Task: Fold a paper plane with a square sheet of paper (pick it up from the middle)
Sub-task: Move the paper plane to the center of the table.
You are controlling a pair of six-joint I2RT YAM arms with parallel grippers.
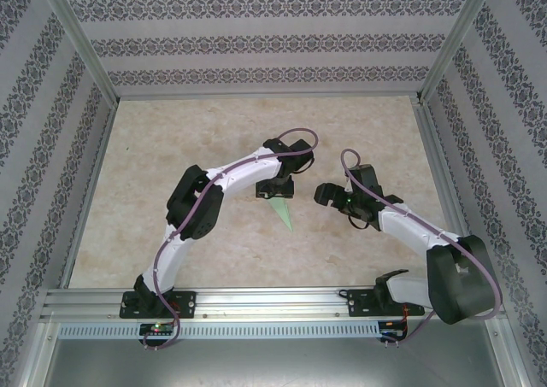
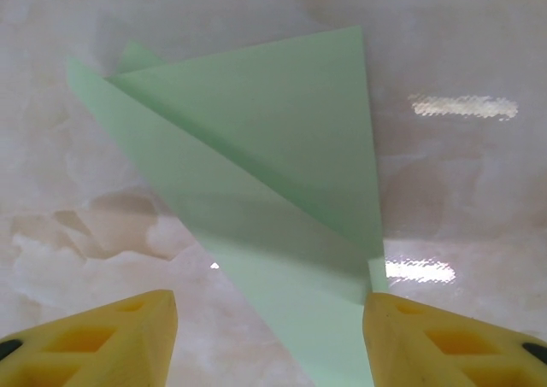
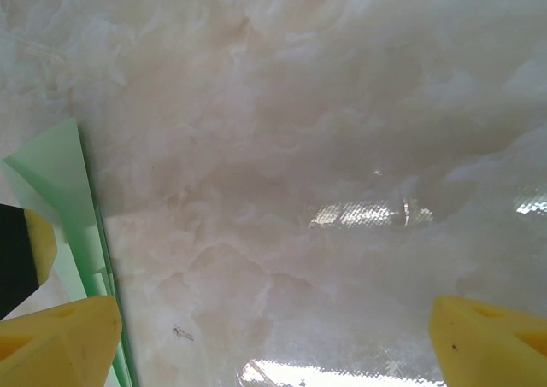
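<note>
The green paper wedge (image 1: pixel 283 210) lies flat on the marble-patterned tabletop (image 1: pixel 171 148), about mid-table between the two arms. From above, its long axis runs on a diagonal. The broad end sits under the left pincer (image 1: pixel 275 190), and the sharp point aims toward the near edge, a little to the right.

In the left wrist view the wedge (image 2: pixel 282 148) shows overlapping folded layers and narrows toward the bottom of the frame. The left pincer (image 2: pixel 269 340) stands apart, a yellow fingertip (image 2: pixel 102 336) on each side of the paper. The right-hand tip seems to touch the paper's edge, though real contact is hard to judge.

The right pincer (image 1: pixel 325 194) hovers just beside the wedge. Its fingertips (image 3: pixel 491 340) are spread wide over bare tabletop, with the wedge (image 3: pixel 60 173) at the frame's left edge.
</note>
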